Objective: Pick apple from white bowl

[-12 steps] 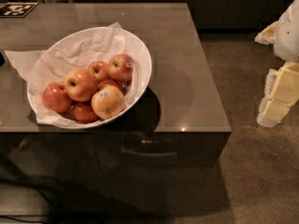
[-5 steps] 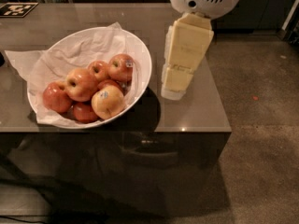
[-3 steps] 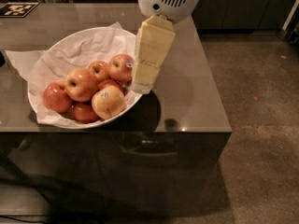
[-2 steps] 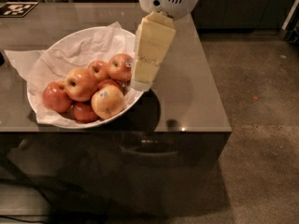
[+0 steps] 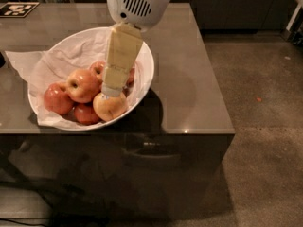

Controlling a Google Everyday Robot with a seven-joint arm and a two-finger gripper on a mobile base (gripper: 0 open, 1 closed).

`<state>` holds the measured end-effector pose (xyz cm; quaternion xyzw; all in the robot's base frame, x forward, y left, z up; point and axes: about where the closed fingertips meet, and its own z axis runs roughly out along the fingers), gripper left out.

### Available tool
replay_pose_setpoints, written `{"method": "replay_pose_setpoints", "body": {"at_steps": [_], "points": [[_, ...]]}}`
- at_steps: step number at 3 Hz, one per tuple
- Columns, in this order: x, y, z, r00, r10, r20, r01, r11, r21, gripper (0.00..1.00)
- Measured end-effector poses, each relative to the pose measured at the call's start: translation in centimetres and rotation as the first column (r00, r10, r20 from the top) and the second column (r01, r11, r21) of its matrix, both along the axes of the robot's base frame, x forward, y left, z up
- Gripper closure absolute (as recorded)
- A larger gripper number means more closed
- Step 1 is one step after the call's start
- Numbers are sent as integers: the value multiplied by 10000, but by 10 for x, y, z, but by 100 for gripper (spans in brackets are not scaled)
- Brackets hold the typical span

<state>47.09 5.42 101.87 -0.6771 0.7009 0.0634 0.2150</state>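
Note:
The white bowl stands on the left part of the table, lined with crumpled white paper, and holds several apples. The large orange-red apple with a dark stem dimple lies left of centre in the bowl. My gripper hangs from the white wrist and hovers above the bowl. Its tip is above the yellower apple at the bowl's front, to the right of the orange-red apple. It hides part of a red apple and another behind it.
The bowl sits on a glossy grey-brown table whose front edge is close below the bowl. A black-and-white marker tag lies at the far left corner. Speckled floor lies to the right, dark cabinets behind.
The gripper came in from the right of the table, moved left over the bowl's right rim, and now hangs above the apples. The apples have not moved.

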Motion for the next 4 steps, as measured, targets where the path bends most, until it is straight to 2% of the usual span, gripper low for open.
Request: {"method": "replay_pose_setpoints", "body": {"at_steps": [1,2,4], "points": [[2,34,-13,9984,462,-338,-461,9989,42,0],[0,58,-30,9914,961,-892,-957,9954,95,0],[8,65,-41,9919,890,-902,-892,9960,10,0]]}}
